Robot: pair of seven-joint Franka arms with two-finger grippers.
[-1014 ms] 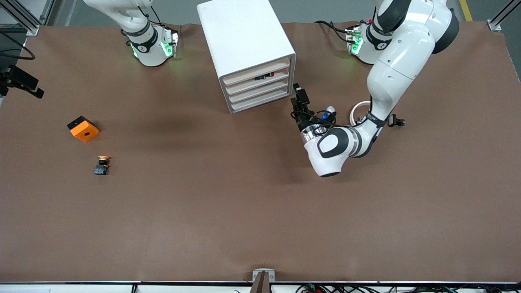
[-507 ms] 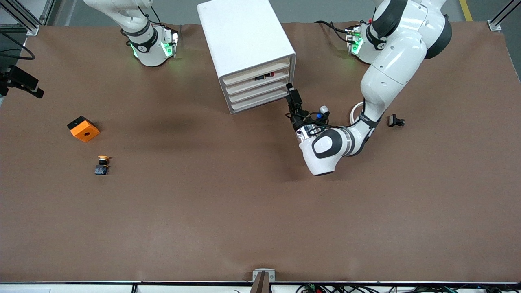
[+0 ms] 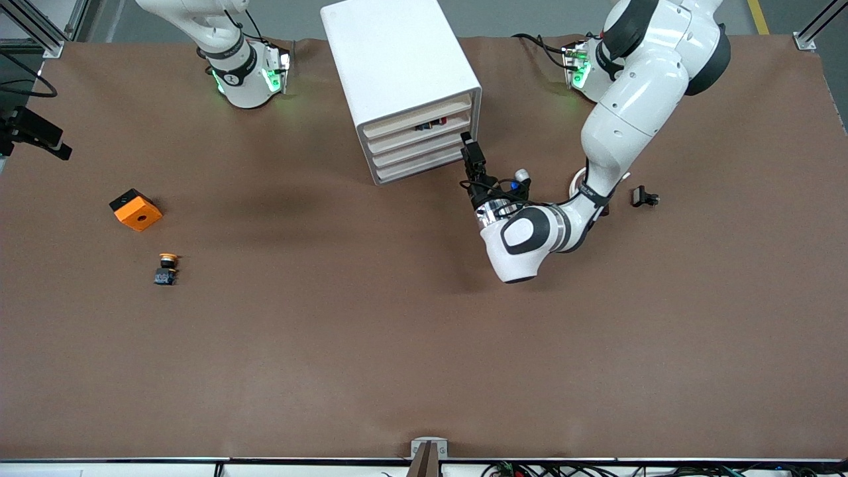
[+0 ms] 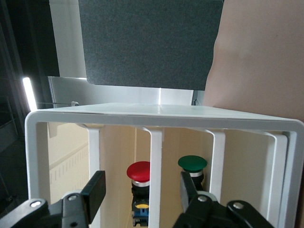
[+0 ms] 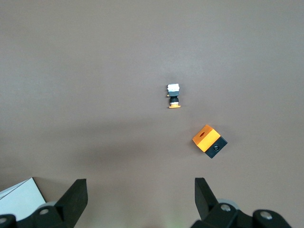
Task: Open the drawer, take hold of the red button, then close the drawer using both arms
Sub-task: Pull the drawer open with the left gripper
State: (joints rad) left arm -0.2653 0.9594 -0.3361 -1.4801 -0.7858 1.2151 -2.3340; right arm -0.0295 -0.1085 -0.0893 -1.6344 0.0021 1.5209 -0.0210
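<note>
Orange cube beside yellow-capped button

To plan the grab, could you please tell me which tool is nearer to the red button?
Left. The left tool is at the cabinet front, facing the red button; the right tool hangs over the table.
</note>
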